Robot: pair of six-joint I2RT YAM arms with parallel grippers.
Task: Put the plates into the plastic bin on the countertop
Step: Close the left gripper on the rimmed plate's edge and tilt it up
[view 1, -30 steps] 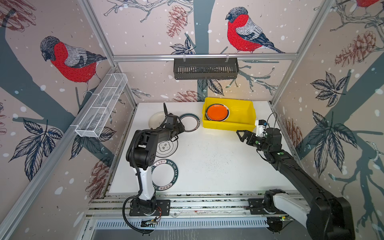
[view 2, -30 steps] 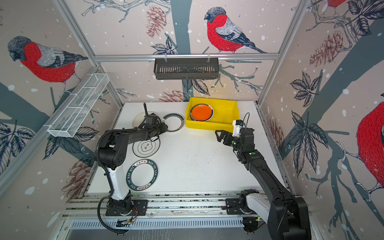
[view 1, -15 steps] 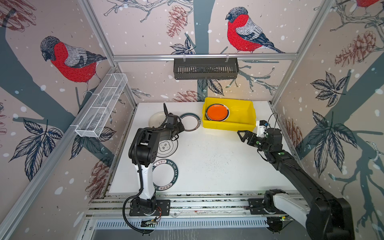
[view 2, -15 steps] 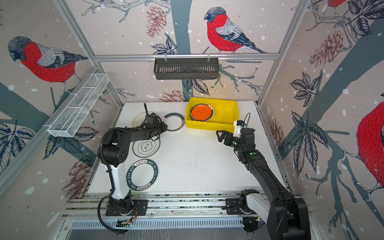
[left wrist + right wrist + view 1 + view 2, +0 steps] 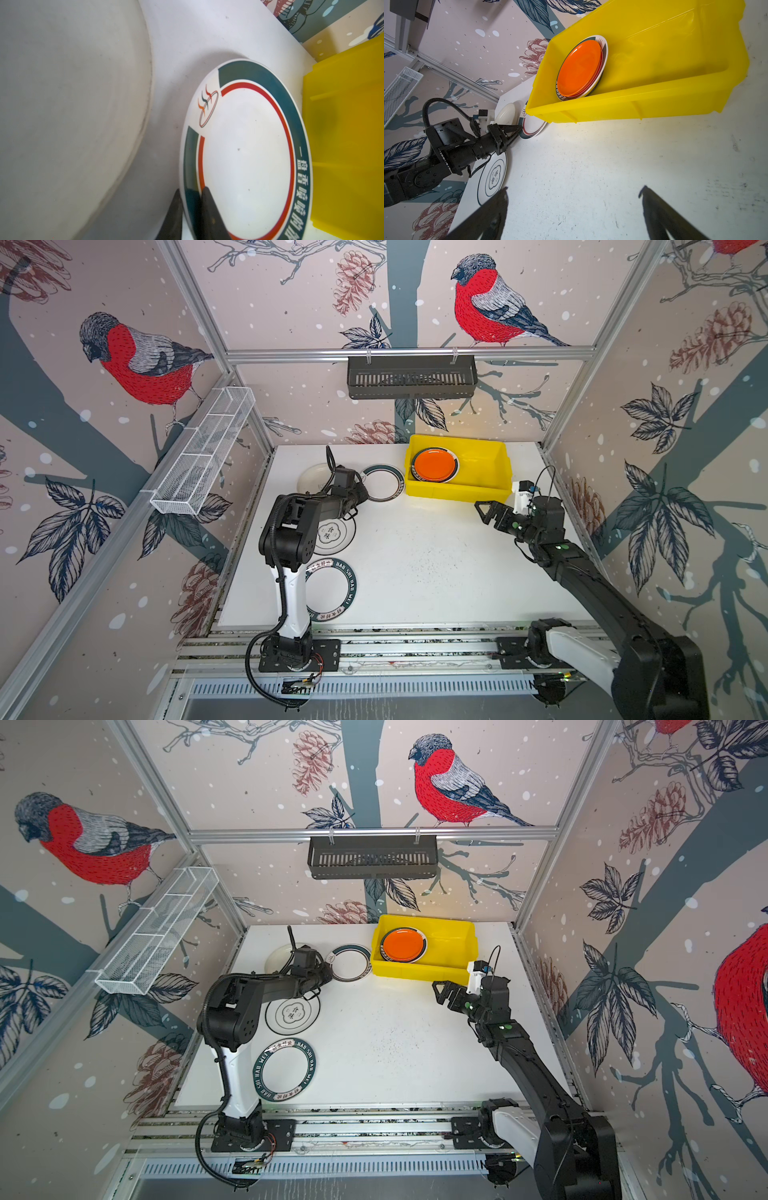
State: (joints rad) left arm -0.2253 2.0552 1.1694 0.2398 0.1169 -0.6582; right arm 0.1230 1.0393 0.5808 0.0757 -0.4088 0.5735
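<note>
- Reference: the countertop (image 5: 415, 564) is read as a clock face in both top views, with 12 o'clock at the back wall.
- Yellow bin (image 5: 457, 491): sits on the countertop at about 1 o'clock, hard against the back edge, with its long side running across.
- Orange plate (image 5: 434, 464): lies in the 9 o'clock end of the bin, on top of a stack. The right wrist view shows a dark-rimmed plate (image 5: 604, 49) directly under it. The rest of the bin floor is bare.
- Green-rimmed plate (image 5: 384, 483): on the countertop at about 12 o'clock, just beside the bin's 9 o'clock wall. Contact with that wall cannot be confirmed.
- Left gripper (image 5: 192, 207): reaches to the 9 o'clock edge of the green-rimmed plate. Its jaws are drawn nearly together, pinching the plate's rim, with one finger on the upper face and one outside the edge. Whether the plate is off the surface cannot be told.
- Right gripper (image 5: 488, 512): held at about 3 o'clock, just in front of the bin's near wall. Its jaws are spread wide with only bare countertop between them, and it grips nothing.
- Plain white plate (image 5: 313, 477): at 11 o'clock in the back corner, partly hidden by the left arm (image 5: 291, 531).
- Black-ringed plate (image 5: 336, 535): at 9 o'clock, with its edge under the left arm.
- Lettered plate (image 5: 332, 589): at about 8 o'clock, near the front edge, well apart from the bin.
</note>
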